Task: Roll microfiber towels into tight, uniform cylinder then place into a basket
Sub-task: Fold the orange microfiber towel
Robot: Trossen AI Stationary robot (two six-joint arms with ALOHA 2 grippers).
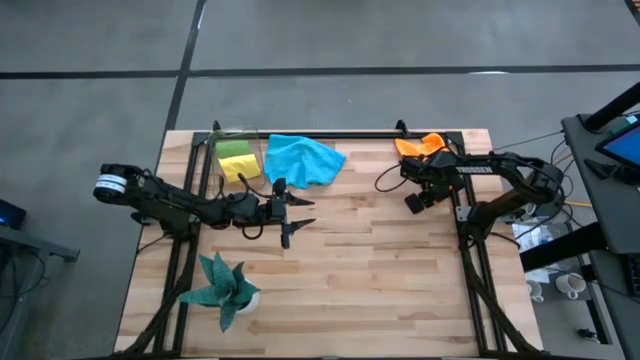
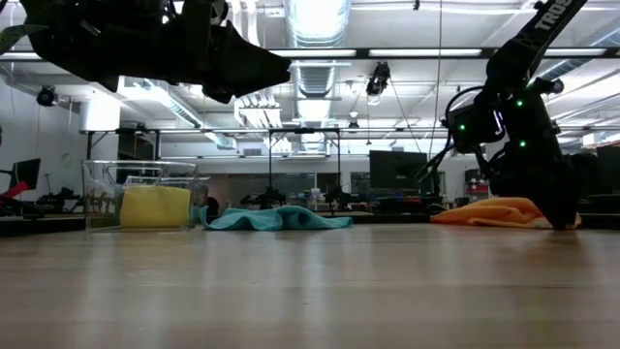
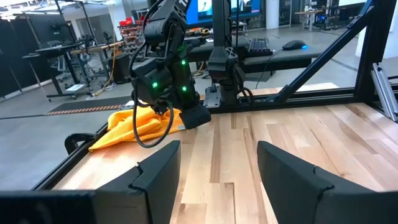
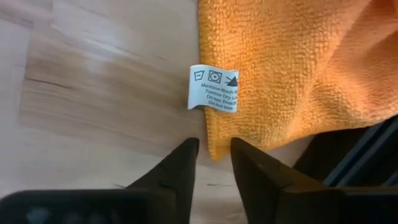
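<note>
An orange towel (image 1: 420, 144) (image 4: 292, 62) lies crumpled at the table's far right, with a white care label (image 4: 213, 88) at its edge. My right gripper (image 4: 214, 146) (image 1: 428, 168) points down at its near corner, the fingers a narrow gap apart with the corner between their tips. A blue towel (image 1: 305, 158) lies crumpled at the far middle. The clear basket (image 1: 215, 150) (image 2: 97, 194) at the far left holds a yellow towel (image 2: 155, 206) and a green towel (image 1: 234, 148). My left gripper (image 1: 295, 212) (image 3: 217, 155) hangs open and level above the table's middle left. My right gripper stands from above over the orange towel's corner (image 4: 216, 149), which lies flat on the table between the two fingertips. Whether the fingertips touch the cloth I cannot tell.
A dark teal plant in a white pot (image 1: 222, 288) stands near the front left. A black metal frame (image 1: 330, 135) runs along the far edge and down both sides, close behind the orange towel (image 3: 134, 124). Bare wood lies across the table's middle and front.
</note>
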